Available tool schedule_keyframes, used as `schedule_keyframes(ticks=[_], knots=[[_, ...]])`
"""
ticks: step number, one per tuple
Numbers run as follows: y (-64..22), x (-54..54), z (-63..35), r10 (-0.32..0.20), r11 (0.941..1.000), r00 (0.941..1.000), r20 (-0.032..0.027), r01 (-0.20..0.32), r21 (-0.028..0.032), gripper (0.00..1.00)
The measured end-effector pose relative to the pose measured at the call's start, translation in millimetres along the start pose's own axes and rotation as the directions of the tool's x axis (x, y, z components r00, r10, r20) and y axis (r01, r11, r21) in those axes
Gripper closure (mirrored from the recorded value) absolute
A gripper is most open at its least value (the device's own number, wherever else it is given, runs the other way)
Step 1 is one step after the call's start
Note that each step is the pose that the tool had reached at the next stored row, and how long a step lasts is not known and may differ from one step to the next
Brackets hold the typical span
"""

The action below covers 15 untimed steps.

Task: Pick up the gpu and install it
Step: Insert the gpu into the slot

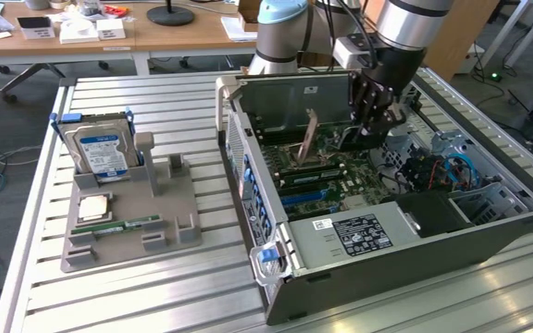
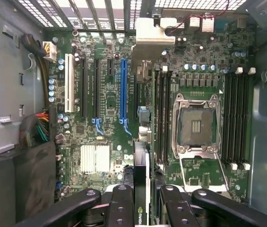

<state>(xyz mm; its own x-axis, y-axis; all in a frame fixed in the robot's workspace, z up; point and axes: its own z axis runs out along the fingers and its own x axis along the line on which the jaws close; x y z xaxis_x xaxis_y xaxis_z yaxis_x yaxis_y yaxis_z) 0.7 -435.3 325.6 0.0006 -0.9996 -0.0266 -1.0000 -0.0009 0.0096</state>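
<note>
My gripper [image 1: 366,125] hangs inside the open computer case [image 1: 488,236], shut on the gpu [image 1: 354,141]. In the wrist view the gpu [image 2: 142,189] is seen edge-on between the black fingers [image 2: 120,201], its pale metal bracket [image 2: 154,35] at the far end by the case's rear wall. The card is held upright above the green motherboard [image 2: 100,132]. It sits between the long blue slot [image 2: 123,90] and the black memory slots [image 2: 164,118], apart from the blue slot. I cannot tell how far its lower edge is from the board.
The CPU socket [image 2: 195,125] lies open beside the memory slots. Cable bundles [image 2: 41,127] and the power supply [image 1: 359,232] crowd one side of the case. On the bench, a grey fixture [image 1: 169,208] holds a hard drive [image 1: 100,152], a CPU [image 1: 95,207] and a RAM stick [image 1: 128,225].
</note>
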Motion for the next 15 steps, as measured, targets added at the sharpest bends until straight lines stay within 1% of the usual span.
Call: schedule_keyframes(ticks=[9,15], knots=[[5.0,0.2,9.0,-0.002,1.0,1.0,0.0,0.002,0.0017,0.74],[5.8,0.3,10.2,-0.003,1.0,1.0,0.0,0.003,0.0019,0.74]])
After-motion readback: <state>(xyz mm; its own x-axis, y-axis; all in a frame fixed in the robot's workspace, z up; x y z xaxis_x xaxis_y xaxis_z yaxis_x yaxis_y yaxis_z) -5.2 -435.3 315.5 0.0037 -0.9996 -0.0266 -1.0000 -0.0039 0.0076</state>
